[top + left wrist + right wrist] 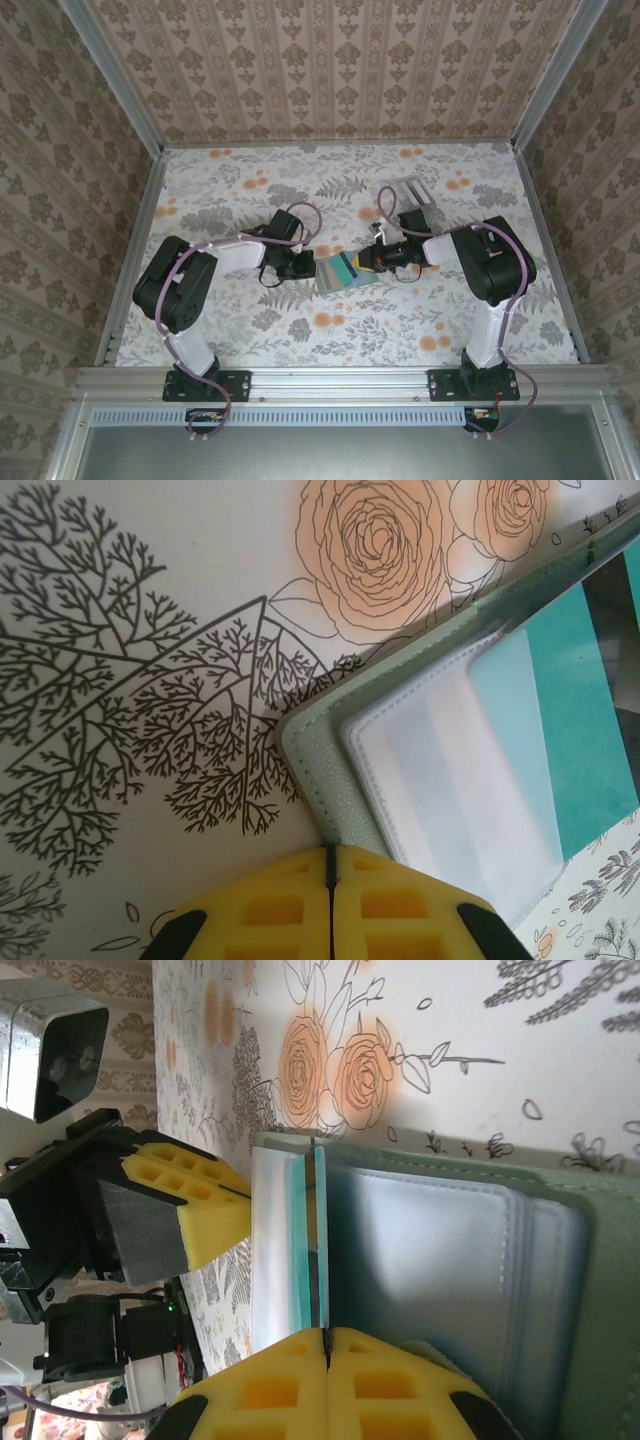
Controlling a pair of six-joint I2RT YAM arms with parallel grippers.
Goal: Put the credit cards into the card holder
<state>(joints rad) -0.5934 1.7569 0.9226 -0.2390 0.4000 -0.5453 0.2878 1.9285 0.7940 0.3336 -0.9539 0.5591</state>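
Flowery cloth covers the table (330, 335), and patterned paper covers the walls (330, 60) around it. Two black arms reach in from the near edge, the left arm (185, 290) and the right arm (490, 265). They bend toward each other at the middle of the table. A clear plastic stand with slots (412, 193) sits nearer the far edge, behind the right arm's wrist.

The soft green folding card holder (340, 272) lies open and flat in the middle of the table, inside facing up. Its long side runs left to right, one end toward each arm. A card with teal and white stripes (565, 730) lies inside it, only partly in a clear pocket.

The left gripper (331, 855) has its yellow pads (270, 910) pressed together right at the holder's left corner. The right gripper (327, 1338) is closed tight as well, at the card's outer end, in line with the teal stripe. I cannot tell if either one pinches anything.
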